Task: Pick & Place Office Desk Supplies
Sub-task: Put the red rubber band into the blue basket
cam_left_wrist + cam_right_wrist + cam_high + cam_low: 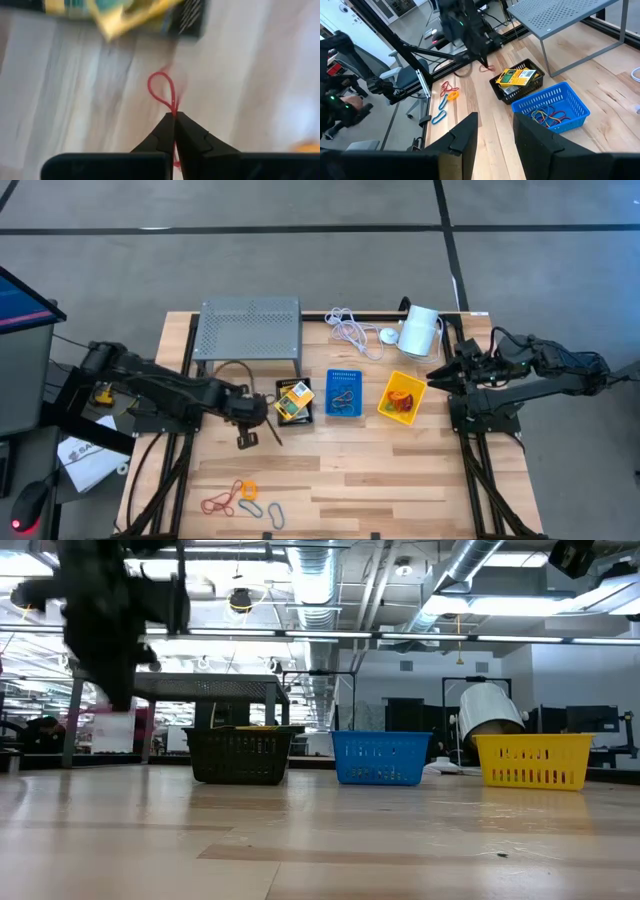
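1. Sorting is under way, we judge: we have a thin red rubber loop [162, 90] pinched in the left tool [174, 118], lifted off the pale wooden tabletop [400, 470] just beside the black mesh bin [294, 401], on the side away from the blue mesh bin [343, 393].
2. Left tool: its two dark fingers are closed tip to tip on the loop's end, with the rest of the loop hanging free beyond them.
3. Bins: the black mesh bin already holds yellow card packets [516, 77]. The blue one next to it holds several coloured loops [551, 114]. The yellow mesh bin [401, 398] stands beyond the blue one, farthest from the black bin.
4. Next move, as we read it: carry the red loop past the black bin to the blue one, where the other loops lie, and part the fingers over it. The loop is light and floppy, so it may cling to a finger or snag the bin's rim.
5. More loops [243, 496], red, orange and blue, lie on the tabletop well apart from the black bin, near the front edge, not yet sorted.
6. Right tool [495, 135]: it waits beside the yellow bin, on the side away from the black bin, fingers parted and holding nothing.
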